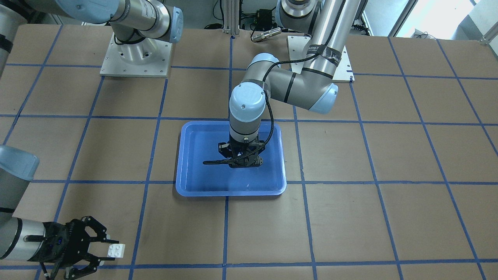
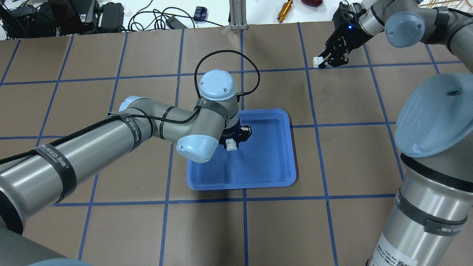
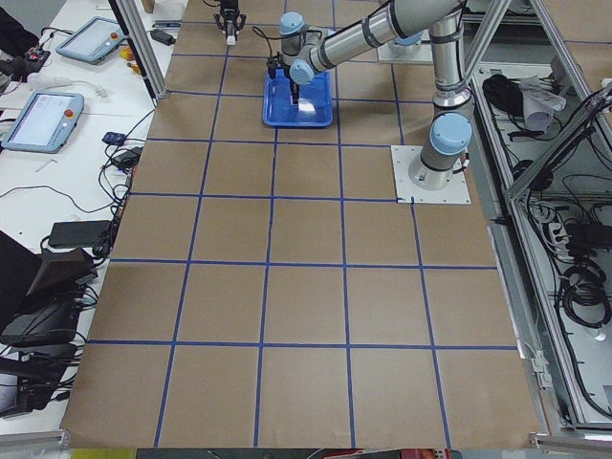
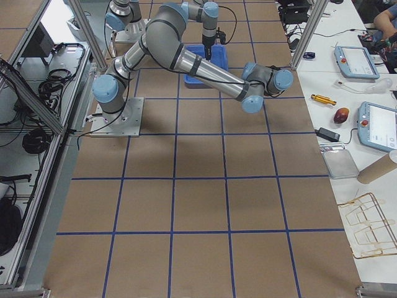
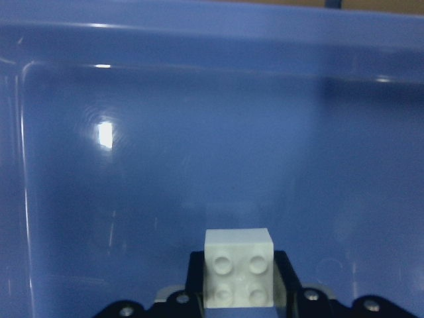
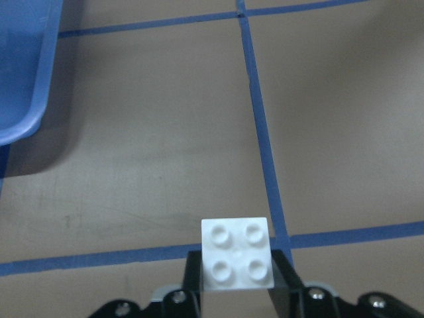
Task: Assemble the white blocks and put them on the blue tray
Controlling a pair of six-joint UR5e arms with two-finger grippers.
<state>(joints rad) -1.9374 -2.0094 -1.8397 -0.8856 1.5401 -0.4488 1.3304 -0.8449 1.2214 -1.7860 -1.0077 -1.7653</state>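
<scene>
1. The left gripper (image 2: 232, 142) is hanging over the blue tray (image 2: 273, 173), jaws clamped on the left white brick (image 5: 238, 266); tray floor is lying just beyond the jaws.
2. The right gripper (image 1: 104, 251) is hovering over the bench (image 1: 350, 217), well apart from the tray, jaws clamped on the right white brick (image 6: 237, 262).
3. The bricks are waiting unjoined, so I judge mating comes first: one brick's studs lining up squarely under the other's hollow, pressing straight, neither grip loosening.
</scene>
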